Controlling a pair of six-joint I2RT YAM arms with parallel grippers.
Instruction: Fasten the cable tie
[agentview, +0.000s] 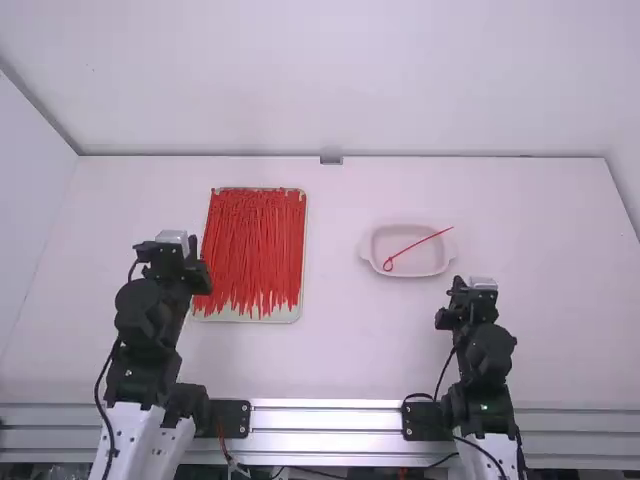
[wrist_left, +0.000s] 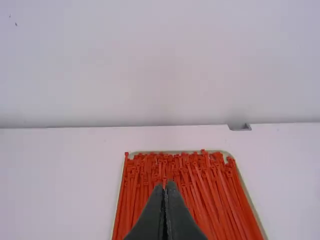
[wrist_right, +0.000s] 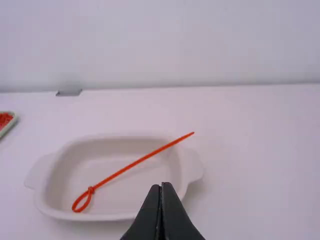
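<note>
Right gripper (wrist_right: 161, 186) closed, looped tie (wrist_right: 135, 165) — in dish (wrist_right: 194, 169)

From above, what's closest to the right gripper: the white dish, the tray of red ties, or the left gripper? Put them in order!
1. White dish, just ahead of the right gripper.
2. Tray of red ties, farther left.
3. Left gripper, past the tray.

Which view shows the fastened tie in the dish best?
Right wrist view: the fastened tie lies close, loop inside the white dish, tail over its rim. The high view shows it small; the left wrist view faces the pile of loose ties.
</note>
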